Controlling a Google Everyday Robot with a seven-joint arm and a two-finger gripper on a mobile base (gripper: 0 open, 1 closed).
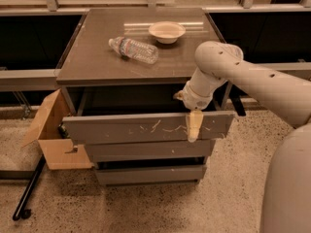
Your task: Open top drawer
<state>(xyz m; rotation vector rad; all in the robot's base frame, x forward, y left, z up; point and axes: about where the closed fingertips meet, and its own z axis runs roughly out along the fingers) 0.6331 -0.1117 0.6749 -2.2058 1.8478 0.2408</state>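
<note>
The top drawer (136, 127) is the wide grey-brown front with white scratch marks. It stands pulled out from under the cabinet top, with a dark gap behind it. My gripper (193, 123) hangs over the drawer front's top edge, right of its middle, with its pale tip lying against the outer face. My white arm (243, 74) reaches in from the right.
A plastic water bottle (133, 49) lies on its side on the cabinet top (97, 57), and a pale bowl (166, 31) stands behind it. Two narrower drawer fronts (148, 151) sit below. An open cardboard box (53, 135) stands at the cabinet's left, with a black pole (29, 188) on the floor.
</note>
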